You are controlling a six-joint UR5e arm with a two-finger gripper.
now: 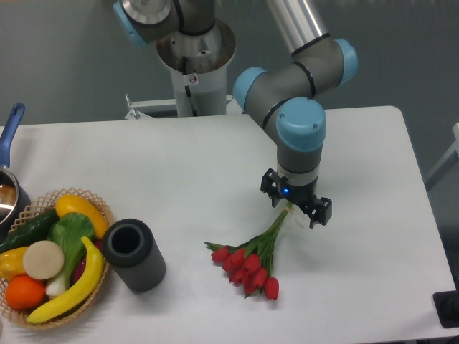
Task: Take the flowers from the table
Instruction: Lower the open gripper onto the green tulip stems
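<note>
The flowers (pixel 247 266), a bunch of red tulip buds with thin green stems, lie on the white table (pixel 179 165) at the front middle. The buds point toward the front and the stems run up and to the right. My gripper (pixel 295 203) points straight down over the upper ends of the stems. Its two black fingers (pixel 320 212) stand apart, one on each side of the stem ends. The fingertips themselves are in view. The buds rest on the tabletop.
A black cylinder (pixel 133 254) stands upright left of the flowers. A wicker basket (pixel 50 261) of fruit and vegetables stands at the front left. A pot with a blue handle (pixel 10 150) sits at the left edge. The arm's base (pixel 193 57) is at the back.
</note>
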